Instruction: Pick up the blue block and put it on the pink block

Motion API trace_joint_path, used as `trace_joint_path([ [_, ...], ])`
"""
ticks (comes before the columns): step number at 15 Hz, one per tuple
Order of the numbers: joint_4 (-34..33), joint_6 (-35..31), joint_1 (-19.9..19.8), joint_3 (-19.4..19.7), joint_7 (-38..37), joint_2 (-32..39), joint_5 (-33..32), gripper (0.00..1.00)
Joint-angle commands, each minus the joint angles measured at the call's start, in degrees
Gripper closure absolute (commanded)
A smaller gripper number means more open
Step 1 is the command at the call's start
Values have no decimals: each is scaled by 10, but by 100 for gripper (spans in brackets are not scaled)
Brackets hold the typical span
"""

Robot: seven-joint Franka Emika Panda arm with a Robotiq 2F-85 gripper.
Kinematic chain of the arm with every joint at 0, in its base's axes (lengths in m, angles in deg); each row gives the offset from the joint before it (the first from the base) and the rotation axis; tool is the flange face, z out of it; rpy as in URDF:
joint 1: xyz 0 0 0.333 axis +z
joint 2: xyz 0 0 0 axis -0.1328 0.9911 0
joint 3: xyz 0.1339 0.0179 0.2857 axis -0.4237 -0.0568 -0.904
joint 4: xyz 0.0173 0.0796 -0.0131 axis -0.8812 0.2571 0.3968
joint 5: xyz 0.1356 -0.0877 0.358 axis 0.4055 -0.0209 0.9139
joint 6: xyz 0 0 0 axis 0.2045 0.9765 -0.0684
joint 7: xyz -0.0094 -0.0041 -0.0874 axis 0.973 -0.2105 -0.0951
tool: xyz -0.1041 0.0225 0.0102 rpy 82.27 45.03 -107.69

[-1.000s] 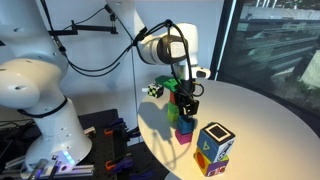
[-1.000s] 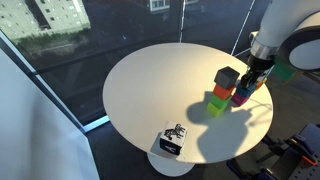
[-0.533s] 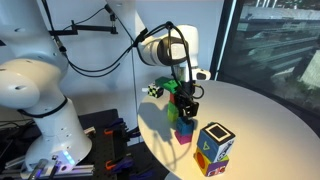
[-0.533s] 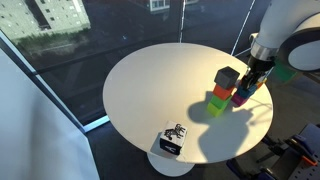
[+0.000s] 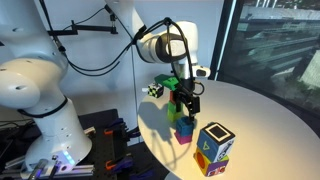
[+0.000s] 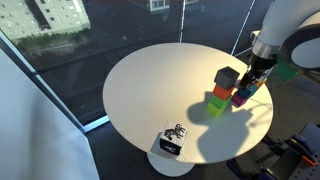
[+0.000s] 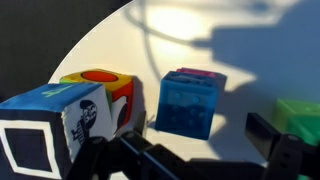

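The blue block (image 7: 190, 103) sits on top of the pink block (image 7: 203, 73), of which only a thin magenta edge shows in the wrist view. In an exterior view the blue block (image 5: 184, 125) and the pink block (image 5: 184, 137) form a small stack on the round white table (image 5: 260, 115). My gripper (image 5: 186, 103) hangs just above the stack. It is open (image 7: 180, 142), with a dark finger on either side and nothing held. In an exterior view my gripper (image 6: 250, 82) partly hides the stack.
A large multicoloured patterned cube (image 5: 213, 148) stands close beside the stack, with another multicoloured patterned cube (image 7: 100, 85) under it. A green block (image 7: 300, 112) lies on the other side. A small black-and-white patterned cube (image 6: 174, 139) sits near the table edge.
The jaws have gone from shut on the blue block to open, leaving it on the pink block. The gripper has lifted slightly.
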Motion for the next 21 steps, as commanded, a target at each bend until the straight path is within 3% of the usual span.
trace_joint_path([
  [1,17,42,12,-3,23,-60,38,0],
  [12,-1,271,48,-17,88,-181,133,0],
  [21,0,361,81,-18,126,-314,196,0],
])
